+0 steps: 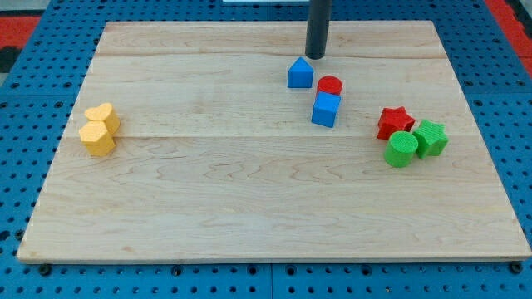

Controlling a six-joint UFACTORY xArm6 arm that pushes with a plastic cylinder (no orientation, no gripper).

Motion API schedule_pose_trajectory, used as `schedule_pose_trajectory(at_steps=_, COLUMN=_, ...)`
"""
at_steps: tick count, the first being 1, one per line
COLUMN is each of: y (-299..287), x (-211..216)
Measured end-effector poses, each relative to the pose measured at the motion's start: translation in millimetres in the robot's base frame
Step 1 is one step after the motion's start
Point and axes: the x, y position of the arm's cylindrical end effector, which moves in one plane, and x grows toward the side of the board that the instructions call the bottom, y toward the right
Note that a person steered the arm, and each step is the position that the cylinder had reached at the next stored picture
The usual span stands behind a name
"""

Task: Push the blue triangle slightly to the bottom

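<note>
The blue triangle (300,73) lies on the wooden board (249,183), above the middle and a little to the view's right. My tip (315,56) stands just above it and slightly to the right, close to its top edge but apart from it. A red cylinder (330,85) sits just right of and below the blue triangle. A blue cube (326,110) touches the red cylinder from below.
A red star (394,122), a green cylinder (401,149) and a green star-like block (431,138) cluster at the view's right. A yellow heart (103,116) and a yellow hexagon (97,139) sit together at the view's left.
</note>
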Motion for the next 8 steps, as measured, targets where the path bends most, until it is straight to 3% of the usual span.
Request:
schedule_pose_trajectory(at_steps=2, y=-1.3, x=29.1)
schedule_pose_trajectory(at_steps=3, y=1.2, x=30.6)
schedule_pose_trajectory(at_steps=5, y=-5.9, x=-6.3)
schedule_pose_trajectory(at_steps=8, y=-23.8, x=16.7)
